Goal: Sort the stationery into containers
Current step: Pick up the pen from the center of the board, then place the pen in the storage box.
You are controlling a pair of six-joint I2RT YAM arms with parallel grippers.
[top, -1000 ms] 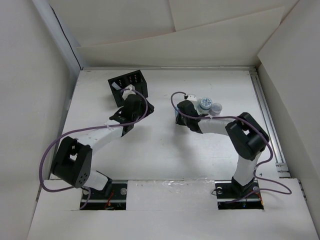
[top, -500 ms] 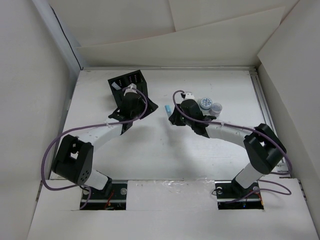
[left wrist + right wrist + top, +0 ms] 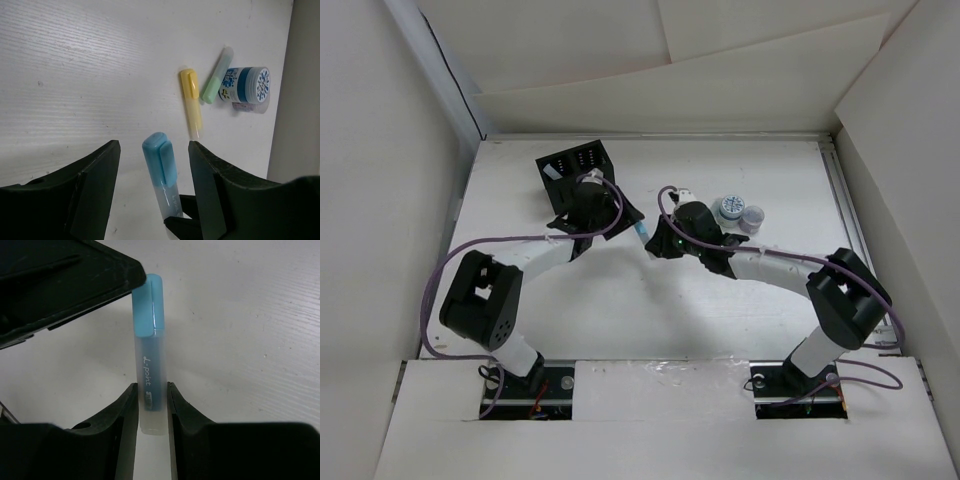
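The right gripper (image 3: 151,390) is closed on the clear lower barrel of the light blue stick (image 3: 148,305), whose blue cap points away from it. That cap sits in the gap of the left gripper (image 3: 153,147), which is spread wide: its dark fingers (image 3: 95,185) stand on either side of the stick without touching it. From above, the two grippers meet over the middle of the desk (image 3: 650,310), with the stick bridging them.

The black organiser box (image 3: 575,165) stands toward the far-left part of the desk, just behind the left gripper. Its inside is dark, and what it holds cannot be made out.

Farther along the desk, the left wrist view shows a yellow stick (image 3: 191,102) lying flat. A green stick (image 3: 217,75) lies beside it at a slant, its near end close to the yellow stick's middle. A round pot (image 3: 247,90) lies just beside the green stick. From above, a second round pot (image 3: 753,217) stands right next to the first.

The light blue stick's clear barrel carries the white word "L-point". The round pot's label is printed in blue and white, but its writing is too small to read.
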